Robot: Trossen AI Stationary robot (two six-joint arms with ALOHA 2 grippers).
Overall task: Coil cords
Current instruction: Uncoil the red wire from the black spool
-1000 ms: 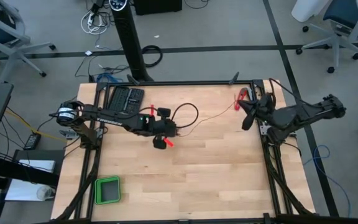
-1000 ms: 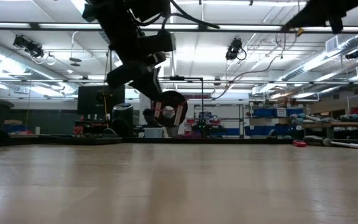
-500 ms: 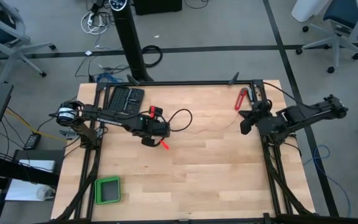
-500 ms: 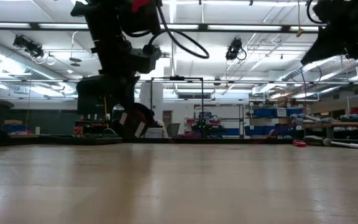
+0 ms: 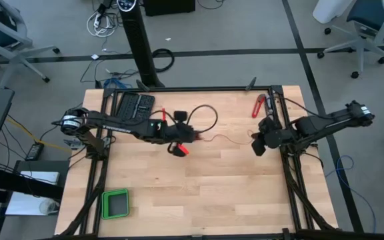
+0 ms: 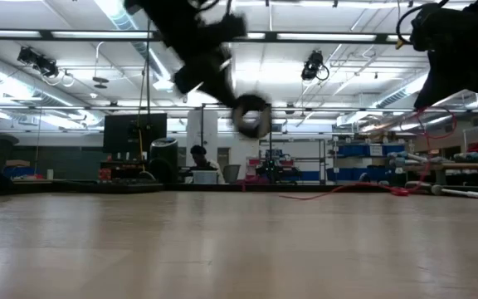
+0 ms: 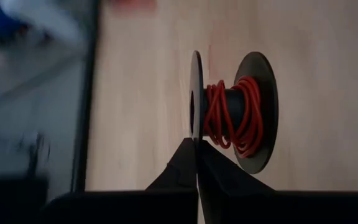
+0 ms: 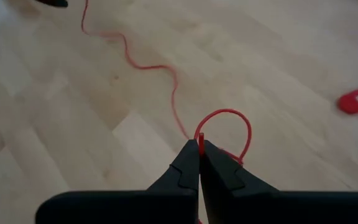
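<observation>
My left gripper (image 5: 179, 140) is shut on a small black spool (image 7: 229, 112) with the thin red cord (image 7: 235, 118) wound on its core. The spool hangs above the table's middle and also shows in the low view (image 6: 251, 116). From it the red cord (image 5: 225, 139) runs loosely over the wood to my right gripper (image 5: 259, 143), near the table's right edge. My right gripper (image 8: 199, 155) is shut on the cord. My left gripper pinches the rim of the spool's nearer flange (image 7: 196, 127) between its two fingers. The spool is lifted clear of the table, its axle about level. My right gripper pinches the red cord at a small loop (image 8: 229, 121) that stands out beyond the fingertips. The fingers slant down toward the table. The cord beyond runs slack and wavy (image 8: 160, 68) over the wood toward the spool.
A red-handled tool (image 5: 259, 105) lies at the far right of the table. A black keyboard-like pad (image 5: 135, 105) sits at the far left, and a green box (image 5: 115, 203) at the near left corner. Bare wood (image 5: 212, 193) spans the near half.
My left gripper has swung toward the table's left and down with the spool, then back right and up. My right gripper has gone toward the near edge and a little left with the cord, which now lies slack and wavy between the two.
</observation>
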